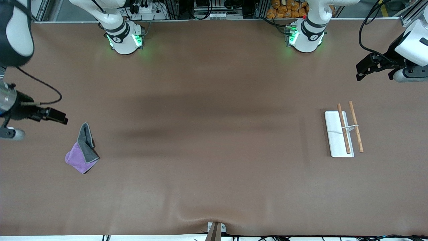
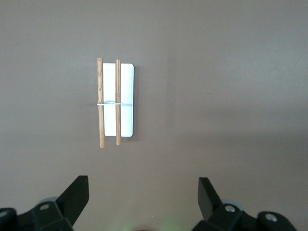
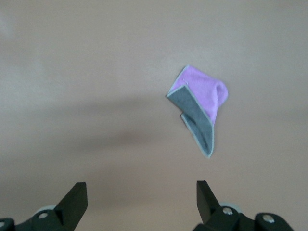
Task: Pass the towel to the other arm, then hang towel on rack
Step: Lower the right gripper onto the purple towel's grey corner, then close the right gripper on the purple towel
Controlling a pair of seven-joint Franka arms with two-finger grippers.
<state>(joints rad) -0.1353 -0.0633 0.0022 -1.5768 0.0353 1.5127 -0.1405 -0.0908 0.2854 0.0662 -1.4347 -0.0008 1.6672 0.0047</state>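
The towel [image 1: 82,150] lies crumpled on the brown table toward the right arm's end, purple face partly folded under dark grey. It also shows in the right wrist view [image 3: 199,103]. My right gripper [image 1: 60,117] hangs open and empty over bare table beside the towel; its jaws [image 3: 142,192] stand wide apart. The rack [image 1: 344,130], a white base plate with two brown rods and a wire crosspiece, lies toward the left arm's end and shows in the left wrist view [image 2: 115,101]. My left gripper [image 1: 362,70] is open and empty, high over bare table near the rack, its jaws [image 2: 143,192] wide apart.
The two arm bases [image 1: 125,38] [image 1: 304,36] stand along the table's edge farthest from the front camera. A small metal fitting [image 1: 214,231] sits at the middle of the nearest edge. A wide stretch of brown table lies between towel and rack.
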